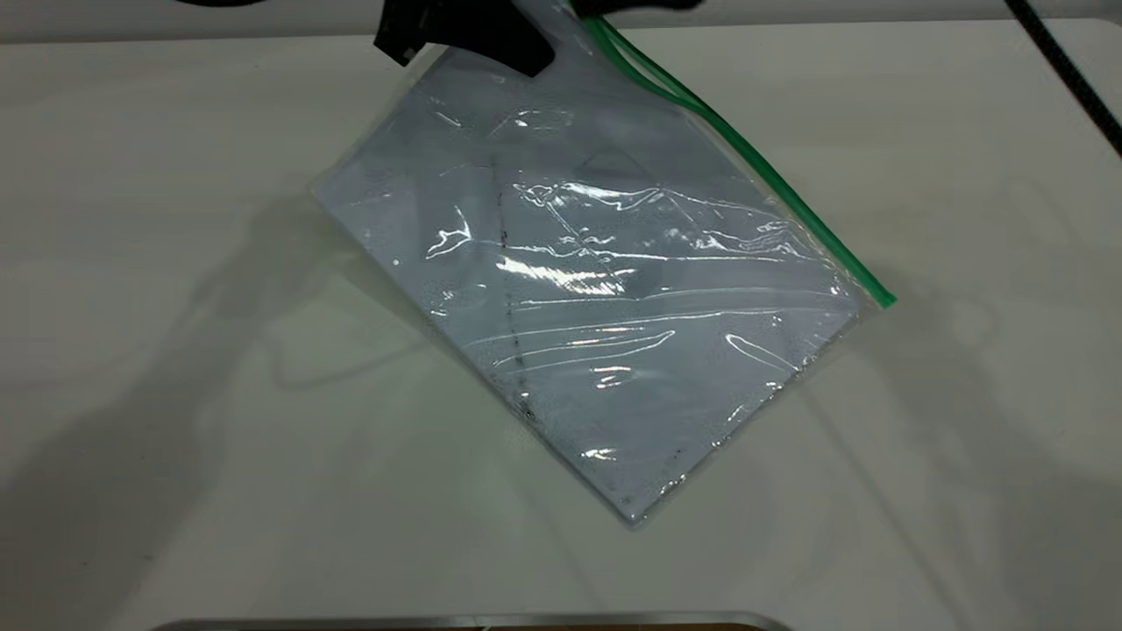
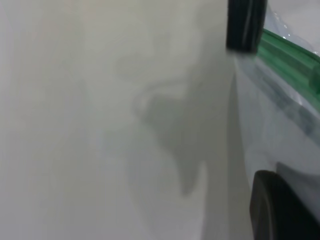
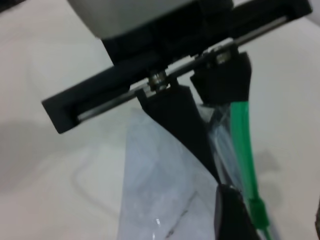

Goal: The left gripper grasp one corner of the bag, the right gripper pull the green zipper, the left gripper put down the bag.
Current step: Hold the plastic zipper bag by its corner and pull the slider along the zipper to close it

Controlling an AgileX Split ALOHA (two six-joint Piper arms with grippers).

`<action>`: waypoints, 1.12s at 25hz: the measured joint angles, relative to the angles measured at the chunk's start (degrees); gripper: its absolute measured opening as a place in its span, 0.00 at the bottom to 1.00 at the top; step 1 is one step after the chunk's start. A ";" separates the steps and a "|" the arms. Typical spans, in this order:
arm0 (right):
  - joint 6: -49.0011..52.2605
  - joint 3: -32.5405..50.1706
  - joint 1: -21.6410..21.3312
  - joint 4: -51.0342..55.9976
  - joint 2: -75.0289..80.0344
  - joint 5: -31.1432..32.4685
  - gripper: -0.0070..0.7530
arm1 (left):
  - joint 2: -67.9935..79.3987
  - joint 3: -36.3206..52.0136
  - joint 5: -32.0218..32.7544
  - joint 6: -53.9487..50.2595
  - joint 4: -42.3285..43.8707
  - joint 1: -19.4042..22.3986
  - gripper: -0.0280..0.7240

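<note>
Glinting clear bag (image 1: 605, 307), green zipper (image 1: 789, 197) edged, corner pinched by left gripper (image 1: 491, 39) fingers; right gripper's grip unclear.

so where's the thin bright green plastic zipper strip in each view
Exterior view: green zipper runs diagonally down the clear plastic bag's right edge.
Left wrist view: zipper at the upper right edge.
Right wrist view: zipper hangs below the left gripper.
Shared landmark: the bag.
</note>
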 joint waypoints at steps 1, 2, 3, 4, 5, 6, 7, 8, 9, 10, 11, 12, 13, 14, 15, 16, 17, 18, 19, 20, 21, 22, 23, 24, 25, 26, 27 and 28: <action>0.00 0.00 0.00 0.00 0.67 0.06 0.59 | 0.00 0.00 -0.37 0.00 0.00 -0.29 0.11; 0.00 0.00 0.00 0.30 1.32 0.04 0.59 | 0.00 0.00 -0.65 0.00 0.00 -0.54 0.11; 0.00 0.00 0.00 0.88 1.91 0.04 0.59 | 0.00 0.00 -0.93 0.00 0.00 -0.79 0.11; 0.00 0.00 0.00 1.36 2.28 0.04 0.59 | 0.00 0.00 -1.03 0.00 0.00 -0.96 0.11; -0.04 0.00 0.00 1.98 2.52 0.04 0.59 | 0.00 0.00 -1.16 0.00 0.00 -1.16 0.11; -0.18 0.00 0.00 2.76 2.62 0.04 0.59 | 0.00 0.00 -1.25 0.00 0.05 -1.23 0.11; -0.24 0.00 0.00 3.27 2.62 0.04 0.59 | 0.00 0.00 -1.31 0.00 0.05 -1.35 0.11; -0.36 0.00 0.00 3.54 2.62 0.04 0.59 | 0.00 0.00 -1.48 -0.05 0.05 -1.40 0.11; -0.47 0.00 0.00 3.78 2.62 0.04 0.59 | 0.00 0.00 -1.66 -0.05 0.05 -1.40 0.11; -0.47 0.00 0.00 3.86 2.62 0.04 0.59 | 0.00 0.00 -1.95 -0.05 0.05 -1.40 0.11; -0.47 0.00 0.00 3.86 2.62 0.04 0.59 | 0.00 0.00 -2.25 -0.05 0.05 -1.40 0.11; -0.47 0.00 0.00 3.86 2.62 0.04 0.58 | 0.00 0.00 -2.50 -0.05 0.05 -1.40 0.11; -0.47 0.00 0.00 3.86 2.62 0.04 0.58 | 0.00 0.00 -2.56 -0.05 0.05 -1.40 0.11; -0.47 0.00 0.00 3.86 2.62 0.07 0.57 | 0.00 0.00 -2.69 -0.05 0.05 -1.40 0.11; -0.47 0.00 0.00 3.86 2.62 0.07 0.57 | 0.00 0.00 -2.82 -0.05 0.05 -1.40 0.11; -0.47 0.00 0.00 3.73 2.62 0.07 0.56 | 0.00 0.00 -2.97 -0.05 0.31 -1.40 0.11; -0.35 0.00 0.00 3.50 2.62 0.11 0.55 | 0.00 0.00 -3.20 -0.10 0.71 -1.40 0.11; -0.03 0.00 0.00 3.24 2.62 0.11 0.54 | 0.00 0.00 -3.46 -0.16 1.22 -1.40 0.11; 0.51 0.00 0.00 2.86 2.62 0.11 0.54 | 0.00 0.00 -3.73 -0.42 2.02 -1.40 0.11; 1.30 0.00 0.00 2.41 2.62 0.11 0.54 | 0.00 0.00 -3.92 -0.85 2.83 -1.40 0.11; 1.97 0.00 0.00 2.08 2.62 0.11 0.53 | 0.00 0.00 -4.08 -1.24 3.40 -1.40 0.11; 2.22 0.00 0.00 1.96 2.62 0.11 0.53 | 0.00 0.00 -4.22 -1.58 3.68 -1.40 0.11; 2.48 0.00 0.00 1.78 2.62 0.11 0.53 | 0.00 0.00 -4.21 -1.88 3.82 -1.40 0.11; 2.60 0.00 0.00 1.73 2.62 0.11 0.53 | 0.00 0.00 -4.21 -2.02 3.90 -1.40 0.11; 2.60 0.00 0.00 1.73 2.62 0.11 0.53 | 0.00 0.00 -4.21 -2.05 3.90 -1.40 0.11; 2.60 0.00 0.00 1.73 2.62 0.11 0.53 | 0.00 0.00 -4.21 -2.05 3.94 -1.40 0.11; 2.66 0.00 0.00 1.73 2.62 0.11 0.53 | 0.00 0.00 -4.23 -2.07 3.94 -1.40 0.11; 2.72 0.00 0.00 1.73 2.62 0.11 0.52 | 0.00 0.00 -4.28 -2.13 3.94 -1.40 0.11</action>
